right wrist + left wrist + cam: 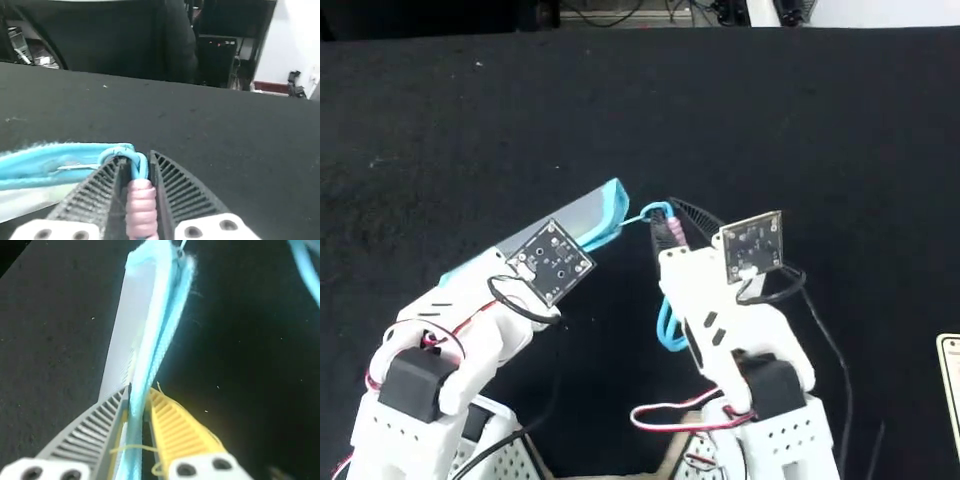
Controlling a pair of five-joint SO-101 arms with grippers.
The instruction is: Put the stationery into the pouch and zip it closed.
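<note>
The pouch (592,214), light blue with a grey-white side, is held up off the black table. My left gripper (137,396) is shut on its blue zip edge, and the pouch (145,315) stretches away from the fingers. My right gripper (135,162) is shut on the zip pull, a pink bead (141,200) on a blue cord, at the pouch's end (50,162). In the high view the right gripper (670,218) meets the pouch tip, and a loop of blue cord (668,328) hangs below it. I see no loose stationery.
The black cloth-covered table (800,130) spreads wide on all sides. A white card (950,385) lies at the right edge. Cables and dark furniture (220,55) stand behind the table's far edge.
</note>
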